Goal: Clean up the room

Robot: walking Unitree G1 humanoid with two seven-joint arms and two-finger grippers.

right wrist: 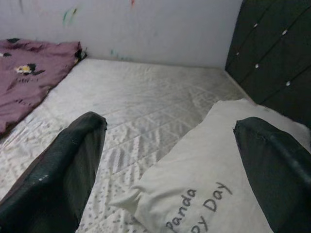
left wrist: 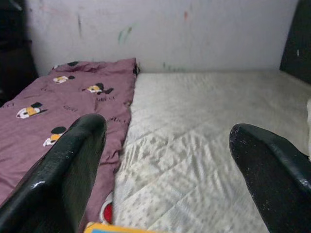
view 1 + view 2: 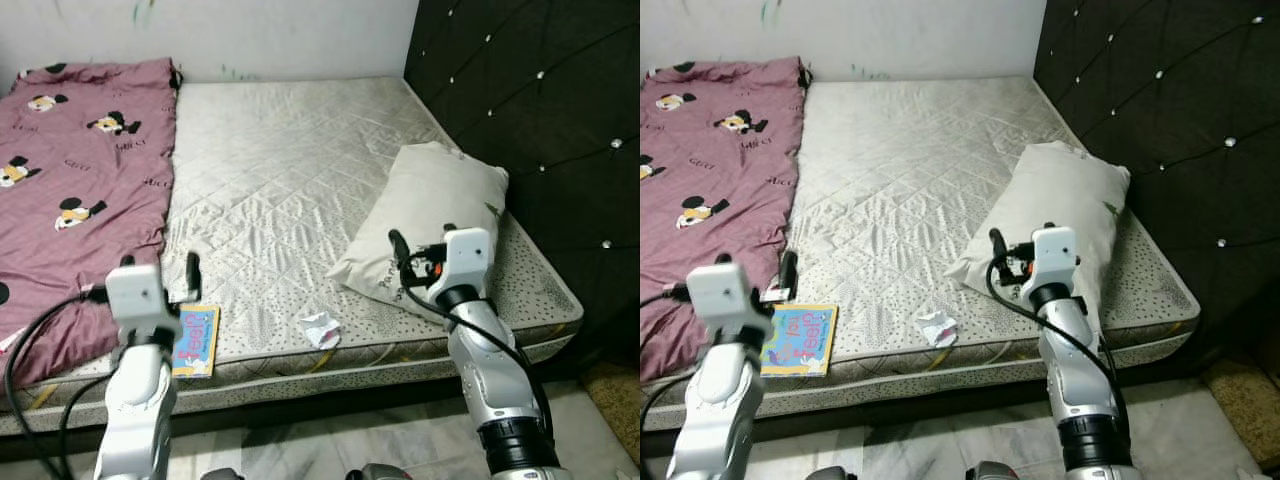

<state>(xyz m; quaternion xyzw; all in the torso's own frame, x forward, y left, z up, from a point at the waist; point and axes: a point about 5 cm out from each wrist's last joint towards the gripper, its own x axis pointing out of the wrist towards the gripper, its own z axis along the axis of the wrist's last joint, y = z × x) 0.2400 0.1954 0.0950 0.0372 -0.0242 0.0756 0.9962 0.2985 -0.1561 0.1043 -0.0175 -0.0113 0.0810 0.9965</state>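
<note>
Bed: a bare quilted mattress (image 3: 290, 190) lies against a pale wall, with a dark tufted headboard (image 3: 530, 110) along its right side.
Blanket: a maroon blanket (image 3: 70, 190) with cartoon-mouse prints covers the mattress's left part.
Pillow: a cream pillow (image 3: 430, 215) lies on the mattress beside the headboard; grey lettering shows on it in the right wrist view.
Book: a colourful children's book (image 3: 197, 340) lies at the mattress's front edge, just beside the blanket.
Paper: a small crumpled white scrap (image 3: 320, 328) lies near the mattress's front edge, between the book and the pillow.
Left gripper (image 2: 170, 160): raised over the mattress's front edge just above the book, fingers (image 2: 63, 179) spread wide, holding nothing.
Right gripper (image 1: 175, 160): raised at the pillow's near end, fingers (image 1: 63, 170) spread wide, holding nothing.
</note>
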